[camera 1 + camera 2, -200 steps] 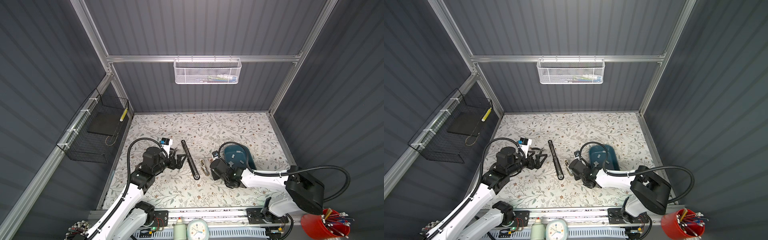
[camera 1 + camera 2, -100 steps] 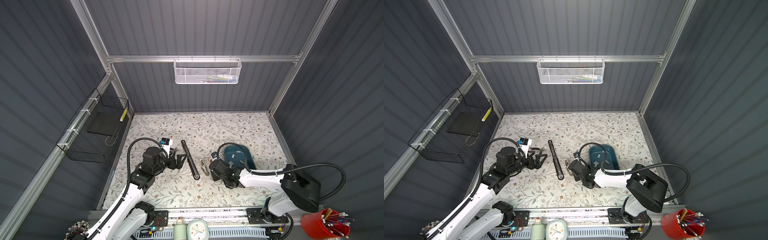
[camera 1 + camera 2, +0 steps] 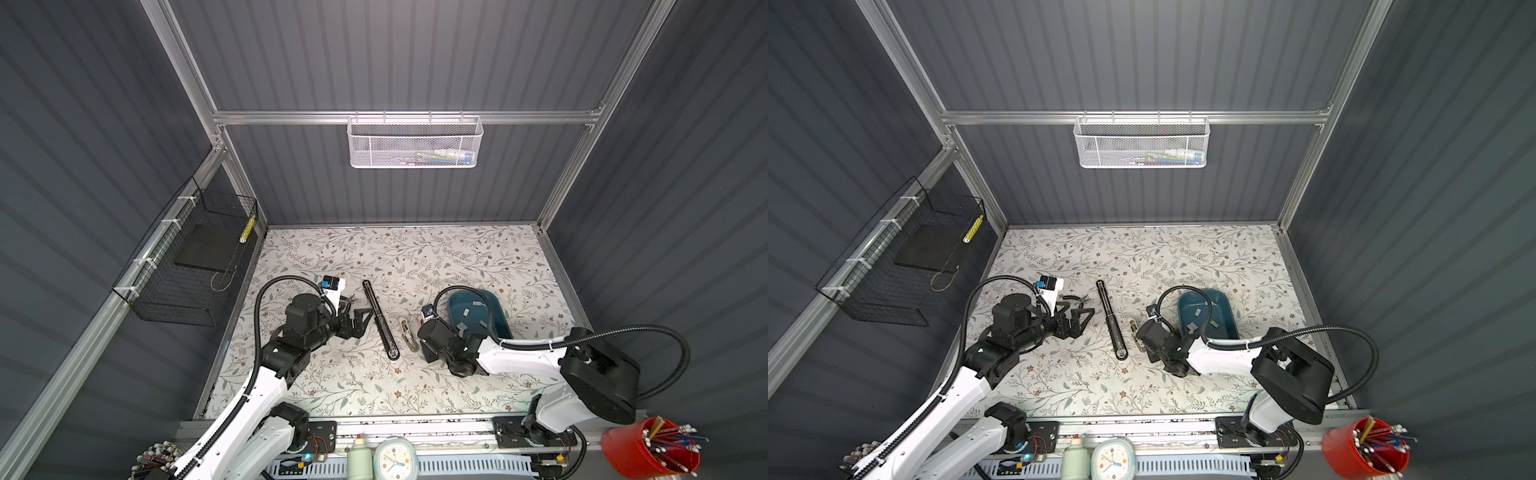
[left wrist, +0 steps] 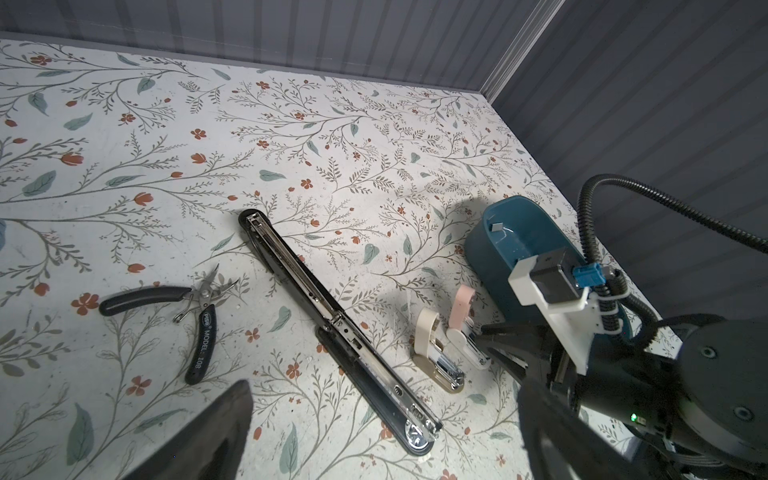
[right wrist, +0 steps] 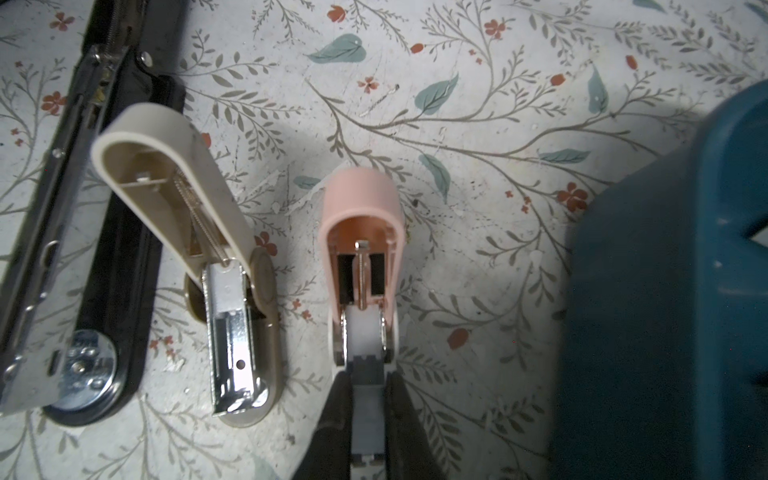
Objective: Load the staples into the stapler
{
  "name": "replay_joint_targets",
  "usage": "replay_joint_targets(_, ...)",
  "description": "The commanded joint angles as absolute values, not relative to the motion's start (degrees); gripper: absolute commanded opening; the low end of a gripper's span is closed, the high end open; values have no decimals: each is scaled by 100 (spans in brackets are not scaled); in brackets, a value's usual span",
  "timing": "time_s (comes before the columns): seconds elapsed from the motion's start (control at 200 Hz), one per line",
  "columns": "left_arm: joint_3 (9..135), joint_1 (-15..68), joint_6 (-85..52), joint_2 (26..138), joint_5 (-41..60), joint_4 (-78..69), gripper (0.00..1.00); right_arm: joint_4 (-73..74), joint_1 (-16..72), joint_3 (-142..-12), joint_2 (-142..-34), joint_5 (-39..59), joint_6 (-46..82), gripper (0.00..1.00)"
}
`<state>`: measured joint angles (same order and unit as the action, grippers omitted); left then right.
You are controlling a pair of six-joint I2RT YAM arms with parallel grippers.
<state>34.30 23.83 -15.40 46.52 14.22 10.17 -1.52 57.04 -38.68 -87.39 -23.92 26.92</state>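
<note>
My right gripper is shut on a grey strip of staples. The strip's front end lies between the metal side walls of the open pink stapler. Next to it are an open beige stapler and a long black stapler, also laid open. More staples lie in the blue bowl. My left gripper stands open and empty, left of the long stapler's near half.
Black-handled pliers lie beside the left gripper. A black wire basket hangs on the left wall and a white mesh basket on the back wall. A red cup of pens and a clock stand at the front edge.
The right arm's rear links have shifted slightly to the left. Both grippers stay where they were, the right one still shut on the strip.
</note>
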Motion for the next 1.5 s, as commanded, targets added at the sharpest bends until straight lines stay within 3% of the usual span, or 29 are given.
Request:
replay_joint_targets(0.0,3419,2368,-1437,4635,1519,935,99,-233,5693,-3980,-8752,-2429,2689,3)
replay_joint_targets(1.496,3436,2373,-1424,4647,1528,936,99,-312,5695,-4089,-8833,-2496,2654,2)
